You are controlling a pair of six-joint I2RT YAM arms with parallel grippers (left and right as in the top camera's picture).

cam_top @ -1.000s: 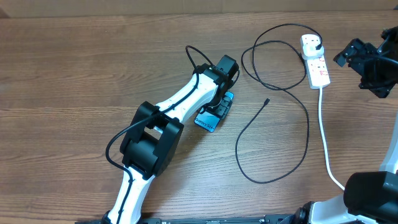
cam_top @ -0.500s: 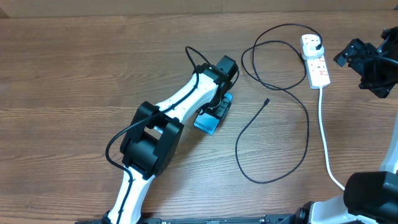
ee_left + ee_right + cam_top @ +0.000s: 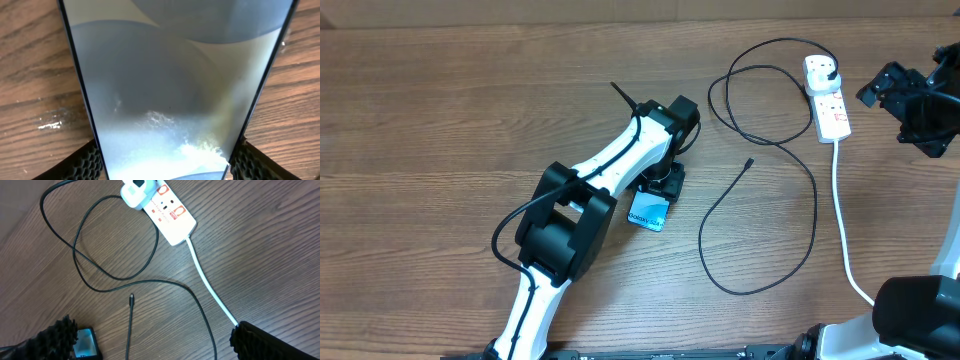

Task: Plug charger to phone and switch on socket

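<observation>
Left pincer (image 3: 167, 161): I am gripping the phone (image 3: 170, 90) across its width. My 2 fingers (image 3: 90, 161) are pressing against its 2 long edges, with the jaws standing about halfway open.
Phone: it is lying near the middle of the table (image 3: 440, 120). From overhead its far end is hiding under my left pincer, and its light blue end with the small dark text is sticking out toward my base. In my left wrist view the screen is filling almost the whole picture, with wood grain showing on either side.
Right pincer (image 3: 152, 332): I am holding it fully spread and gripping nothing. It is hanging over the far right of the table, just beside the socket (image 3: 830, 108).
Charger (image 3: 815, 205): the thin black cable is looping over the table between the phone and the socket. Its connector tip (image 3: 131, 299) is lying bare on the wood to the right of the phone, not touching it. The other end is running into a white plug (image 3: 135, 192) seated in the socket.
Socket: the white strip is lying flat at the far right, showing reddish marks on its face. Its thick white cord (image 3: 840, 200) is trailing back toward my right side.
Switch: it is showing too small for me to tell its position.
</observation>
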